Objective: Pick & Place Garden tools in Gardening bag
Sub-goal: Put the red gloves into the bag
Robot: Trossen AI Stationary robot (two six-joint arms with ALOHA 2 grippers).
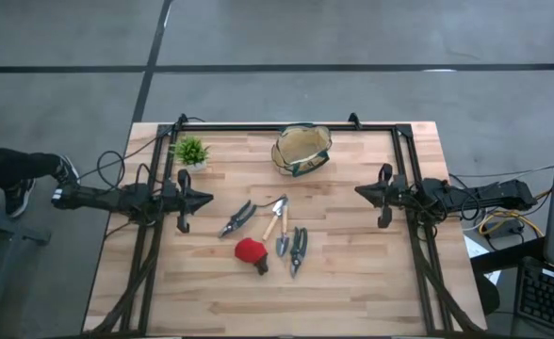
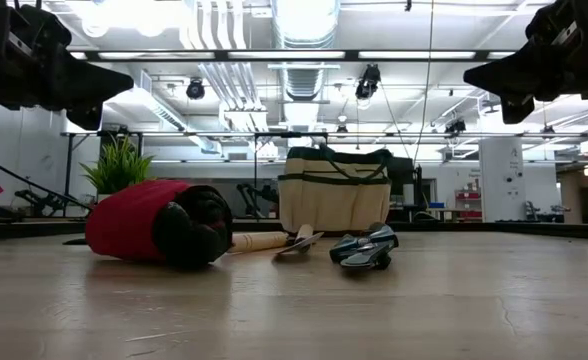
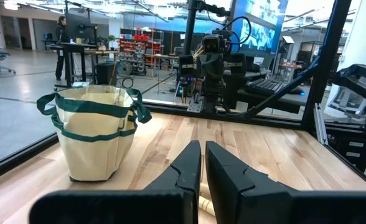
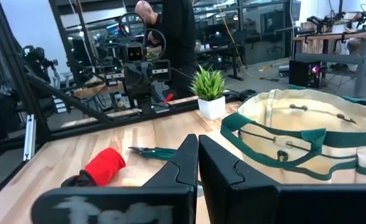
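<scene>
We judge the task not yet begun: every garden tool lies on the wooden counter and nothing shows inside the gardening bag, as far as we can see from above. Starting at the left, our left hand hovers above the counter's left edge, its two fingers slightly apart and holding nothing, pointing toward the middle. Just behind it, near the far left corner, stands a small potted plant, which is not part of the job. Moving right, the first pruner lies nearest the left hand, close in front of its fingertips but apart from them. Below it sits the red-headed tool with its dark handle. Next come the two wooden-handled tools, then the second pruner just beside them; the five tools form a loose cluster at the counter's centre, between the two hands. Behind the cluster, toward the far edge and slightly right of centre, the tan bag with green trim stands upright with its mouth open, well apart from both hands. At the right, our right hand faces the left, fingers pressed together, empty, raised above the counter and aimed inward. All five tools remain to be lifted and dropped into the bag.
</scene>
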